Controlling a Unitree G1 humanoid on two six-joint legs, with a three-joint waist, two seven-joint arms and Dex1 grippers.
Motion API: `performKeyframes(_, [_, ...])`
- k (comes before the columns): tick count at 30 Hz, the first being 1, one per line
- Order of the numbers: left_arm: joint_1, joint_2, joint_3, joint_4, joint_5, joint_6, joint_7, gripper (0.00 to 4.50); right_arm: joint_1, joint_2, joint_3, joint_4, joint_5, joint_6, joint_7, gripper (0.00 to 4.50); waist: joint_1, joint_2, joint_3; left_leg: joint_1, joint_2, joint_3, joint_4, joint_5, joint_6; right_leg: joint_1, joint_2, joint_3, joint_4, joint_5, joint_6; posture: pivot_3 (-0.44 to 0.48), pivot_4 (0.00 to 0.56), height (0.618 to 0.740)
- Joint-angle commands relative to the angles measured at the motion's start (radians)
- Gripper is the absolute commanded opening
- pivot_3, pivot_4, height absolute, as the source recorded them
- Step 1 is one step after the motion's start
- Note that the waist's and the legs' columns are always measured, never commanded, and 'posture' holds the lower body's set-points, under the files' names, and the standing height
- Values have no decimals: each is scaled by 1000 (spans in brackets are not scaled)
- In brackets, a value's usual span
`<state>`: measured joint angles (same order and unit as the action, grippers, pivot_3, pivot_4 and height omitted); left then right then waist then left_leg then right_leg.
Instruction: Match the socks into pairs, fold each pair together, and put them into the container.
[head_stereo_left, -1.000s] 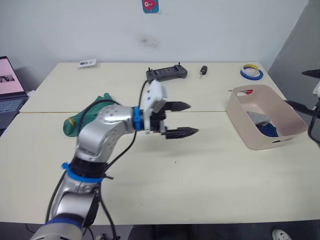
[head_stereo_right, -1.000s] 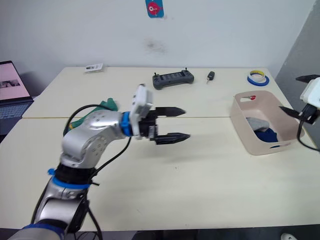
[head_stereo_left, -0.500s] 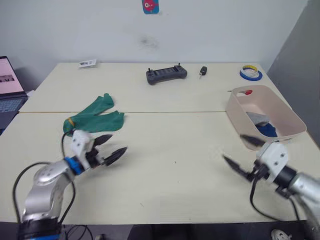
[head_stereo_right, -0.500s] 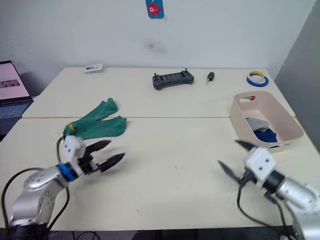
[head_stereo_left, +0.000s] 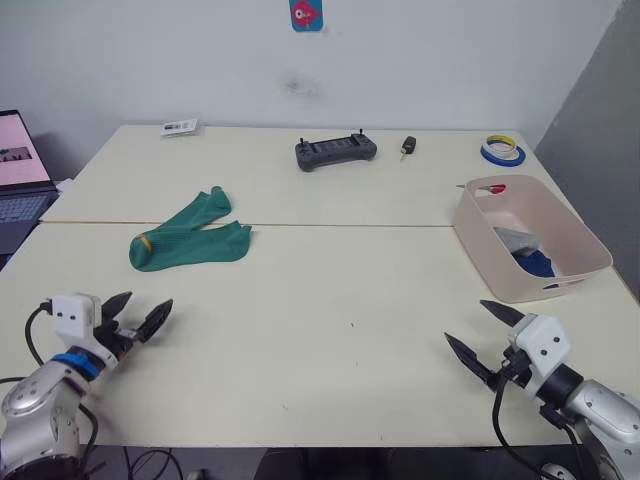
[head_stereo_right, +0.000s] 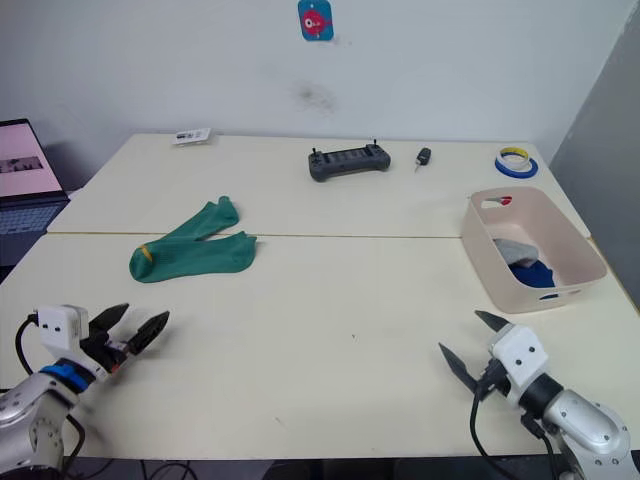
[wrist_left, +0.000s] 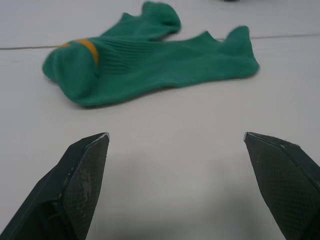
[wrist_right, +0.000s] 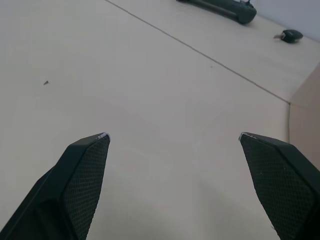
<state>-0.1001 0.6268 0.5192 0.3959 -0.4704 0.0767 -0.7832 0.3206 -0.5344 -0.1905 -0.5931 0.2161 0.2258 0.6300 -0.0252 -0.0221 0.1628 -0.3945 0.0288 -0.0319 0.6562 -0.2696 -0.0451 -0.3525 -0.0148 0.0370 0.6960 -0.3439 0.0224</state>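
So what I'm looking at from my end: a pale cream bench (head_stereo_left: 330, 300) made of two tops pushed together, with a thin seam running across the middle. Behind it is a plain white wall with a dark smudge and a small blue and pink sticker (head_stereo_left: 305, 14) up high; I can't read anything on it. A grey panel closes off the right side of the room.

Left of the bench there's a laptop (head_stereo_left: 20, 170) with a pinkish screen. Along the far edge sit a small white card (head_stereo_left: 178, 126) with print too tiny to make out, a dark handheld controller (head_stereo_left: 336, 152), a little black key fob (head_stereo_left: 408, 146), and a roll of blue tape (head_stereo_left: 501, 149).

The two green socks (head_stereo_left: 190, 238) lie overlapping on the left half of the bench, right at the seam, with a yellow band near the toe end. The container (head_stereo_left: 575, 235) sits at the right edge, with a red object behind it showing through the handle hole in its far side. Inside it I can see a grey sock (head_stereo_left: 518, 240) and a dark blue sock (head_stereo_left: 538, 262) bunched together.

My left tool (head_stereo_left: 135, 313) is low at the near left corner, spread wide and holding nothing, with the green socks ahead of it. The right tool (head_stereo_left: 485, 335) is near the front right, also spread wide and empty, just short of the container.
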Motion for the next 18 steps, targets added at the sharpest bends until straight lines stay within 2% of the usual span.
performKeyframes(1, [-58,6,38,-30,-48,64,67,4500,-46,-26,7,-75,48,59,5,4459,-2,0,0,0,0,0,0,0,0,0,0,0,0,0,0,0,150,740])
performKeyframes(9, [-219,-14,49,56,-49,152,285,4500,-246,-83,88,-164,163,277,10,4459,-6,0,0,0,1,-1,0,0,0,0,1,0,1,0,0,0,150,740])
performKeyframes(12, [-300,-3,21,148,7,185,390,4500,-331,-104,136,-173,191,360,9,4459,-4,0,0,-1,0,-1,1,0,0,0,0,-1,0,0,0,0,150,740])
performKeyframes(18, [-438,-1,-21,318,83,168,495,4500,-462,-106,199,-181,234,459,-2,4459,-3,-1,0,-4,0,-6,4,0,0,-1,1,-5,0,0,0,0,150,740])
